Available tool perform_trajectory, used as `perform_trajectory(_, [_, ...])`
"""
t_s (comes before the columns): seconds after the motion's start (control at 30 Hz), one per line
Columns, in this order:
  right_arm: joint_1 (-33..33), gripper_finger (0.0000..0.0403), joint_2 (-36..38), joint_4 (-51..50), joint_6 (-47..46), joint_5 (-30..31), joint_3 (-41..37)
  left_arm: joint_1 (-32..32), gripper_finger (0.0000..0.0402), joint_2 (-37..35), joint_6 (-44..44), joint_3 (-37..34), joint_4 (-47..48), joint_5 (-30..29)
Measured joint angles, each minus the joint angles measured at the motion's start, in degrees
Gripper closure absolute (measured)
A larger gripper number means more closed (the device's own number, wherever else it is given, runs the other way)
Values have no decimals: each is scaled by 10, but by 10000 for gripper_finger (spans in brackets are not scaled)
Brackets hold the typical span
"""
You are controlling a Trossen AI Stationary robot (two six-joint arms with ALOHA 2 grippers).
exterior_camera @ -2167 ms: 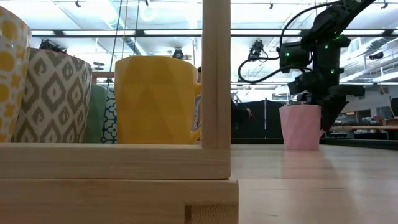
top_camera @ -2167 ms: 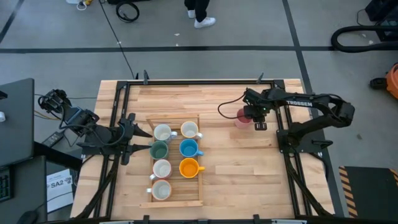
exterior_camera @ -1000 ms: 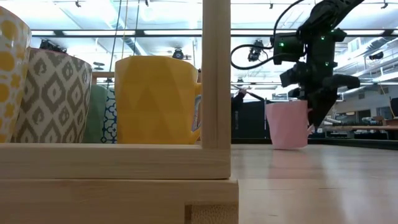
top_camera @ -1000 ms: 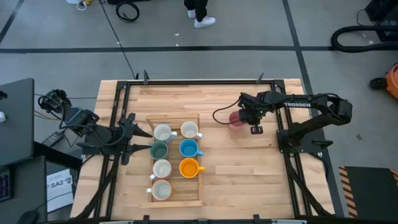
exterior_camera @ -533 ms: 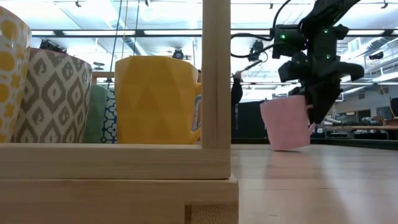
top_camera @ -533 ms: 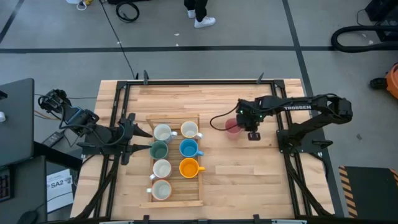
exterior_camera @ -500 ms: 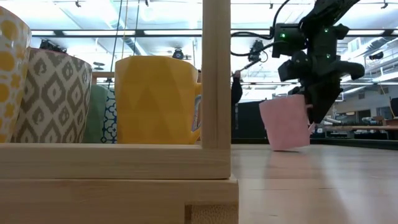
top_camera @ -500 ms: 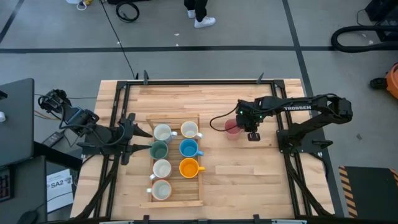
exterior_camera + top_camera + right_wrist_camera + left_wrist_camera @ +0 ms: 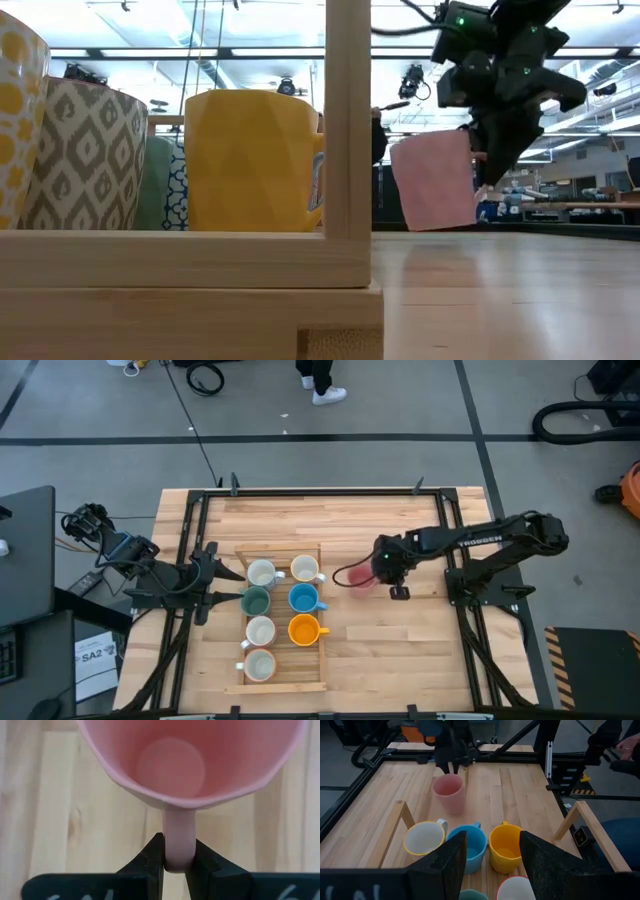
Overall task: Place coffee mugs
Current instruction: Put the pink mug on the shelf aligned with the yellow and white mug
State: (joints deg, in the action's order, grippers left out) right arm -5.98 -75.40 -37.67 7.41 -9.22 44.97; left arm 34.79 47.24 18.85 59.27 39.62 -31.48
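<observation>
The pink mug (image 9: pixel 360 576) hangs tilted above the table to the right of the wooden tray (image 9: pixel 322 650), and my right gripper (image 9: pixel 178 863) is shut on it. In the tray stand several mugs, among them white ones (image 9: pixel 261 573), a teal one (image 9: pixel 256 601), a blue one (image 9: pixel 303 598) and an orange one (image 9: pixel 303 628). My left gripper (image 9: pixel 492 865) is open and waits at the tray's left side, touching nothing. From there it looks over the blue mug (image 9: pixel 472 845), the orange mug (image 9: pixel 504 847) and the pink mug (image 9: pixel 449 792). My right gripper pinches the pink mug's side handle (image 9: pixel 178 840) between its two fingers (image 9: pixel 152 856), which lie across the handle. It comes from above, slanting in from the table's right. The mug (image 9: pixel 432 182) is lifted clear of the table and tilted, with its handle toward the gripper.
The tray's wooden rail (image 9: pixel 348 120) and a yellow-sided mug (image 9: pixel 250 160) stand close to the low camera. Bare wooden table (image 9: pixel 400 630) lies right of the tray. Black frame rails run along the table's edges (image 9: pixel 320 491). A person's feet (image 9: pixel 322 390) show on the floor beyond.
My right gripper has carried the pink mug toward the table's left and near edge, closer to the tray. It has closed on the handle. The mug has risen off the table and tipped further.
</observation>
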Motion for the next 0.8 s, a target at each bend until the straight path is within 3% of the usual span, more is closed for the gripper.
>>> perform_trajectory(0.8, [188,345,0,140,-130,29,0,0,214,0,0,0,0,0])
